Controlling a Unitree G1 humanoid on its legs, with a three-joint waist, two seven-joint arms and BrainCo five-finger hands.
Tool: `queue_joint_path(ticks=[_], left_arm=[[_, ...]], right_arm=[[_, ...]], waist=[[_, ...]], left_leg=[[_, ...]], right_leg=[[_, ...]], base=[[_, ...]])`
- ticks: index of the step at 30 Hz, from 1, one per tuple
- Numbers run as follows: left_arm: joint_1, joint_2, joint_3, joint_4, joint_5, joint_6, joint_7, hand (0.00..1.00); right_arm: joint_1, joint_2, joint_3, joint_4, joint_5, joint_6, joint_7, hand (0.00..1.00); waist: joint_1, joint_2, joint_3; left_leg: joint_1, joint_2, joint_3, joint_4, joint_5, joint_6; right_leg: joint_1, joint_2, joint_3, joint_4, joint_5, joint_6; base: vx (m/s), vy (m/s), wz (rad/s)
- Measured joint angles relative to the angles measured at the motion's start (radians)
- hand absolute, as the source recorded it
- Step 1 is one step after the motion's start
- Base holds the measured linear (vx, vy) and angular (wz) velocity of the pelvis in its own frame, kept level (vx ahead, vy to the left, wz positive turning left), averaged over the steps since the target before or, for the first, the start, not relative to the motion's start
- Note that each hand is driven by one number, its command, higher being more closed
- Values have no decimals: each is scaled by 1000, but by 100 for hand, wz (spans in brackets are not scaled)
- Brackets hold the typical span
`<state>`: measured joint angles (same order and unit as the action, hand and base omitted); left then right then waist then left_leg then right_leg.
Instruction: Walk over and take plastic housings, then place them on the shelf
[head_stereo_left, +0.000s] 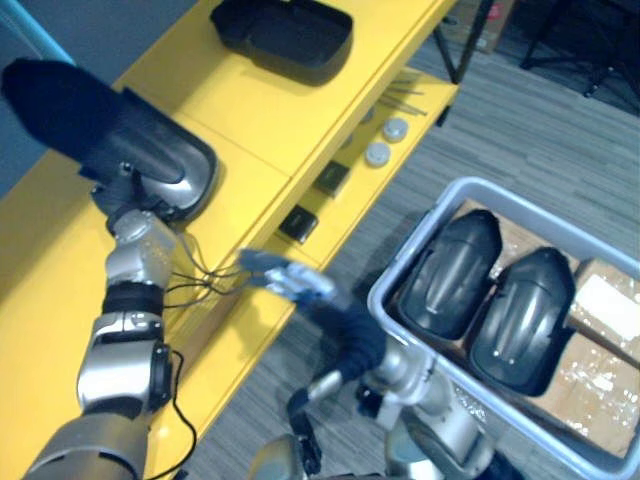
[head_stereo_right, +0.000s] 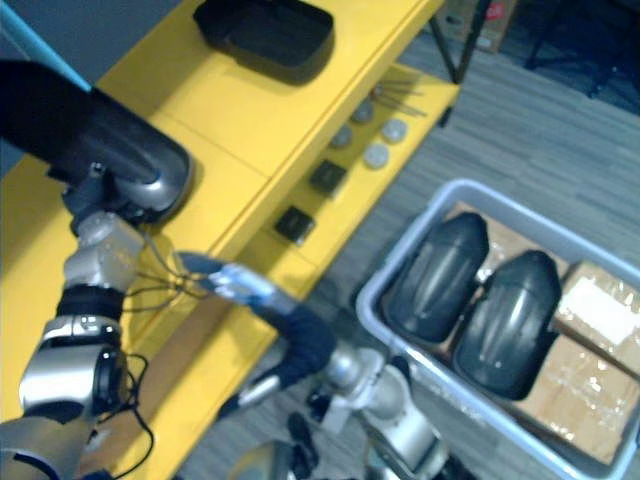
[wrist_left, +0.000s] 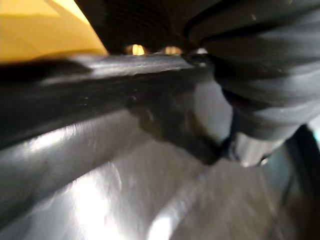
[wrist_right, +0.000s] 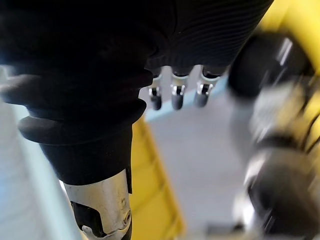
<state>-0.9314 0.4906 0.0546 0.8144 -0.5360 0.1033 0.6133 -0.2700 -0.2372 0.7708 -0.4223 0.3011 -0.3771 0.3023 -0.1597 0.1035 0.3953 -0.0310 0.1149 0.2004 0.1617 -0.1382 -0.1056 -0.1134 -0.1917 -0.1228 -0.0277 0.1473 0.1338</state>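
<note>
Left hand (wrist_left: 265, 75): up at 10 o'clock, against the dark housing (head_stereo_left: 140, 140) that sits on top of the yellow shelf (head_stereo_left: 270, 110). Its fingers are behind the housing, gripping it. Right hand (head_stereo_left: 292, 277): mid-view over the shelf's front edge, fingers (wrist_right: 176, 97) loosely straight, nothing in it. Second housing (head_stereo_left: 285, 35) on the shelf top at 12 o'clock. Lower ledge at 1 o'clock: round caps (head_stereo_left: 378, 153), small black blocks (head_stereo_left: 298, 222). Grey bin (head_stereo_left: 545, 218) at 4 o'clock: two more housings (head_stereo_left: 455, 270) side by side, wrapped boxes (head_stereo_left: 600, 300) beside them.
</note>
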Motion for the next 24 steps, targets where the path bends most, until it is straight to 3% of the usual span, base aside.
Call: queue_joint_path(ticks=[6, 11, 13, 14, 19, 24], left_arm=[[-93, 11, -33, 30, 65, 59, -9, 100], [-134, 16, -36, 39, 82, 118, -9, 100], [-146, 16, -37, 65, 79, 119, -8, 100], [-158, 16, -38, 74, 71, 123, -5, 0], [-205, 42, -38, 113, 19, 99, 17, 0], [-214, 52, -35, 113, -58, 32, 66, 0]], right_arm=[[-70, 10, -3, 25, 1, 23, -95, 0], [-71, 13, -2, 44, 3, 34, -104, 0], [-71, 14, -2, 44, 3, 35, -107, 0], [-71, 16, -2, 44, 3, 37, -111, 0], [-97, 46, -4, 43, 2, 55, -149, 0], [-104, 49, -39, 43, 3, 69, -153, 0]], waist=[[26, 1, 31], [35, -2, 37], [34, -2, 38], [34, -5, 39], [33, -30, 59], [32, -42, 69]], left_leg=[[-42, 7, -30, 18, 10, -10], [-65, 8, -32, 8, 33, -13], [-65, 10, -32, 5, 34, -14], [-66, 11, -32, 4, 35, -16], [-74, 10, -31, -16, 51, -21], [-75, 10, -26, -21, 53, -23]], right_leg=[[-48, 0, -15, 68, -23, -12], [-79, 0, -14, 87, -24, -14], [-81, 2, -14, 89, -24, -14], [-84, 2, -14, 91, -24, -14], [-104, 2, -10, 99, -23, -14], [-112, 4, -5, 102, -21, -14]], base=[[-61, -18, 14], [-74, -21, 4], [-62, -18, 1], [-64, -10, 0], [-47, -9, 0], [-1, -2, -1]])
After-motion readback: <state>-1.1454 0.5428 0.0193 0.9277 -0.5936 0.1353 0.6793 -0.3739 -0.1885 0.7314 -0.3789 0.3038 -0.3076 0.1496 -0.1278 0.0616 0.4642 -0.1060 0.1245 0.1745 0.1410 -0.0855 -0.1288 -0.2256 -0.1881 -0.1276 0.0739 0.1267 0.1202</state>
